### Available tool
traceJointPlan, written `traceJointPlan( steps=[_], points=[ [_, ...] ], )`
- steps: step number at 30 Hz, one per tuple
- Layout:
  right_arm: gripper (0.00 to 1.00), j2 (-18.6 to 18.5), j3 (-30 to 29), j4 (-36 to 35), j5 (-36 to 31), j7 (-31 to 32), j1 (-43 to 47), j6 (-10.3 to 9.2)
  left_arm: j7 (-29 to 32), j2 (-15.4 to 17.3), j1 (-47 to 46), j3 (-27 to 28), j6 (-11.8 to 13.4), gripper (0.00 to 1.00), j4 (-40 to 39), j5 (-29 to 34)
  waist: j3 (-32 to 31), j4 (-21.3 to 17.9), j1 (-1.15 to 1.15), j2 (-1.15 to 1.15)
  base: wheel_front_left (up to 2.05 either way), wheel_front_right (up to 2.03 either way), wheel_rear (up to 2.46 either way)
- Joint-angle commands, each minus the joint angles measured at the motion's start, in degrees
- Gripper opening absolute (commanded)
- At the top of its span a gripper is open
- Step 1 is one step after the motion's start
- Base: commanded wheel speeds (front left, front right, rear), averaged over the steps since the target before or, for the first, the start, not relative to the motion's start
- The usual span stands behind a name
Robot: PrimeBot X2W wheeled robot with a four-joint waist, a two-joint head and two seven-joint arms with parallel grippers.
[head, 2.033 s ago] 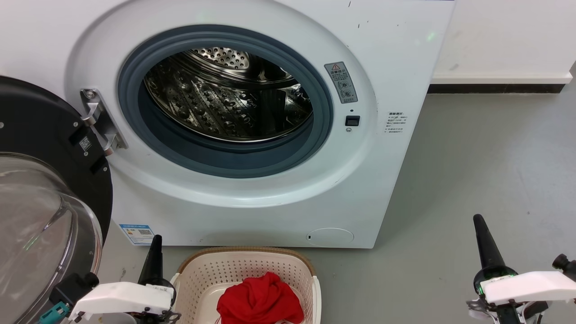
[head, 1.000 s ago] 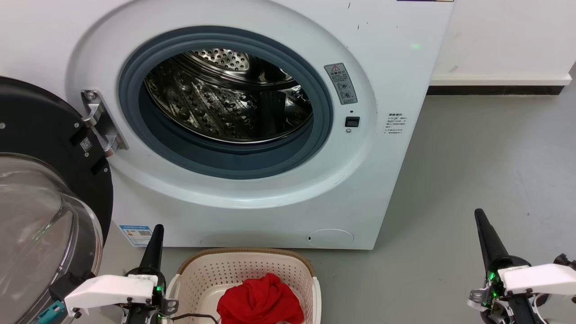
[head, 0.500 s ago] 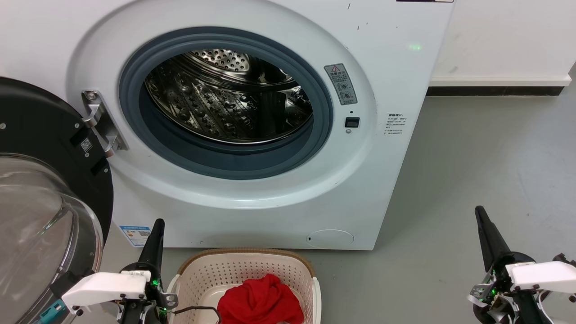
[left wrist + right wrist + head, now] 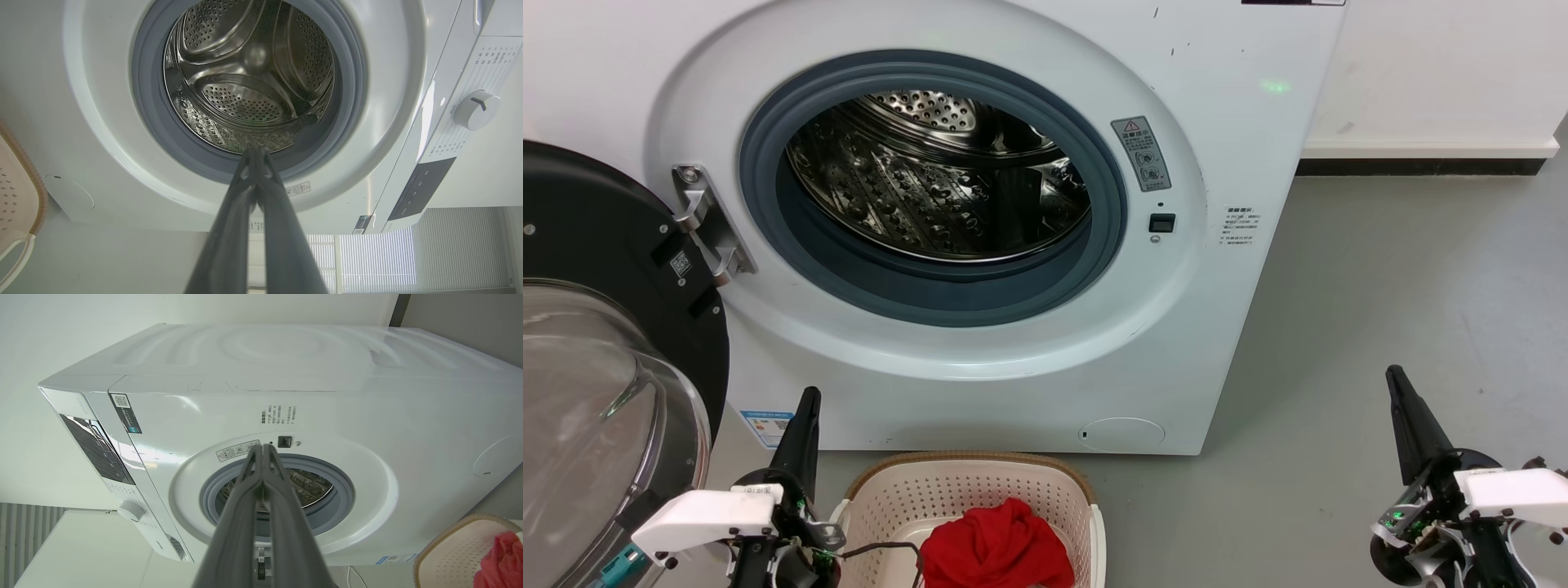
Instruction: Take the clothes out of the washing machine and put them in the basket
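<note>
Clothes (image 4: 995, 543): red heap inside the basket (image 4: 968, 464); washer (image 4: 1225, 122) just behind it.
Drum (image 4: 931, 188): appears empty.
Left pincer (image 4: 808, 400): clenched, empty, beside basket; lately risen slightly.
Right pincer (image 4: 1395, 377): clenched, empty, well right of basket; likewise.
Finding: unloading looks complete.

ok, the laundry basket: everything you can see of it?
The small cream plastic laundry basket with perforated walls and a brown rim stands upright on the grey floor, just before the white washing machine. Crumpled red cloth lies inside it. Its near part is cut off in the head view.
</note>
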Motion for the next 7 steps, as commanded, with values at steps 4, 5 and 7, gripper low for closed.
traceJointPlan(
  steps=[4, 5, 7],
  points=[
    [0.00, 0.2, -0.3, 0.4, 1.5, 0.5, -0.8, 0.00, 0.5, 0.0, -0.6, 0.3, -0.3, 0.00, 0.2, -1.5, 0.0, 0.0, 0.00, 0.00, 0.00, 0.00, 0.00],
    [0.00, 0.2, -0.3, 0.4, 1.4, 0.5, -0.8, 0.00, 0.5, 0.0, -0.6, 0.3, -0.3, 0.00, 0.2, -1.5, 0.0, 0.0, 0.00, 0.00, 0.00, 0.00, 0.00],
    [0.00, 0.3, -0.4, 0.4, 1.3, 0.6, -0.8, 0.00, 0.5, 0.0, -0.5, 0.3, -0.3, 0.00, 0.2, -1.5, 0.0, 0.0, 0.00, 0.00, 0.00, 0.00, 0.00]
  ],
)
